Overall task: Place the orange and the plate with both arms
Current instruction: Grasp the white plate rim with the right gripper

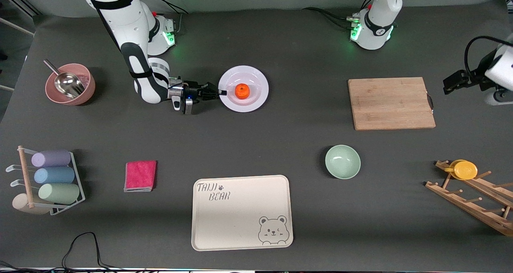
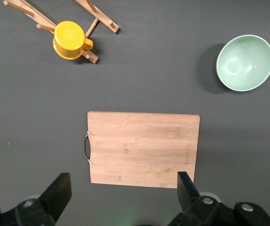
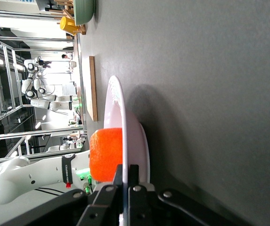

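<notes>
Grey table: right fingers (image 3: pixel 125 181) pinch plate (image 3: pixel 118 108) rim; left fingers (image 2: pixel 57 193) wide.

The right hand (image 1: pixel 219 92) is held low and level, fingers clamped; the left hand (image 2: pixel 123 193) is held high, fingers spread.

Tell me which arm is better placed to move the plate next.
Right. Its hand is already shut on the rim of the plate, with the orange resting in it. The left hand hangs open over the cutting board, well away.

"TAIJI BEAR" on cream tray (image 1: pixel 240 213)
</notes>
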